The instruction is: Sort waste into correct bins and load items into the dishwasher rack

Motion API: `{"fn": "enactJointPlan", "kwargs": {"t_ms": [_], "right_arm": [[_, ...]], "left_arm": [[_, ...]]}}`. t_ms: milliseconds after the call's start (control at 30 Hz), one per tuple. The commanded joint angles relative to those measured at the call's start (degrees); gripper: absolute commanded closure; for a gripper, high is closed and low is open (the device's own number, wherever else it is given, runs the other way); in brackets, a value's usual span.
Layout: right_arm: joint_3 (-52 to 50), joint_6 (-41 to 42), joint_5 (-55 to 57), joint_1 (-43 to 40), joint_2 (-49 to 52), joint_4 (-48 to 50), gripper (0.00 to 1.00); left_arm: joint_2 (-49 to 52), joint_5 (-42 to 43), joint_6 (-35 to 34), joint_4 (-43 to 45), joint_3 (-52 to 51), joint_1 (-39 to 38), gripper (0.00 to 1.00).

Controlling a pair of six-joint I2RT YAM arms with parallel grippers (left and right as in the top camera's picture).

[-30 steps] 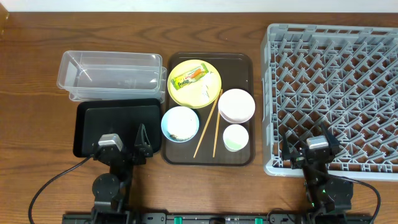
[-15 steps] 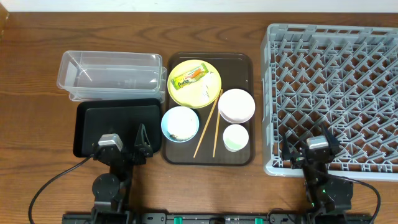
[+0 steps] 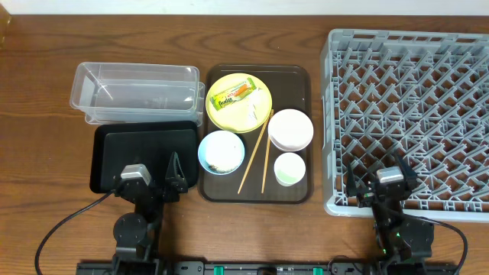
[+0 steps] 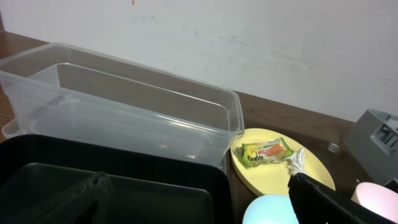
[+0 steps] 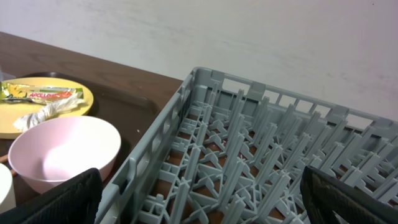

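Observation:
On the brown serving tray (image 3: pixel 296 82) lies a yellow plate (image 3: pixel 238 107) carrying the yellow-green wrapper (image 3: pixel 231 95) and a white scrap (image 3: pixel 252 114). The tray also holds a pale pink bowl (image 3: pixel 290 129), a light blue bowl (image 3: pixel 221 151) with food scraps, a pale green cup (image 3: pixel 289 169) and two chopsticks (image 3: pixel 255 153). To the left are the clear tub (image 3: pixel 137 93) and the black tray (image 3: pixel 130 149). The grey rack (image 3: pixel 412 114) fills the right side. My left gripper (image 3: pixel 150 180) hangs open over the black tray's front edge. My right gripper (image 3: pixel 383 183) stands open over the rack's front left corner.
The table's front edge runs close behind both arm bases, with cables (image 3: pixel 65 229) trailing there. A white wall (image 4: pixel 249 43) stands behind the table. Bare wood (image 3: pixel 229 30) shows along the back.

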Motion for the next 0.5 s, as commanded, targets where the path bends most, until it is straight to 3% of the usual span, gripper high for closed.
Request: {"fn": "enactJointPlan", "kwargs": {"t_ms": [0, 367, 467], "right_arm": [[-0.1, -0.8, -0.4, -0.4, -0.3, -0.2, 0.01], [-0.1, -0.7, -0.4, -0.4, -0.3, -0.1, 0.01], [-0.1, 2.7, 0.7, -0.4, -0.3, 0.0, 0.01]], "left_arm": [[-0.4, -0.7, 0.5, -2.4, -1.0, 0.3, 0.07], [-0.4, 0.0, 0.5, -2.4, -1.0, 0.3, 0.07], [-0.3, -0.1, 0.5, -2.4, -1.0, 0.3, 0.07]]}}
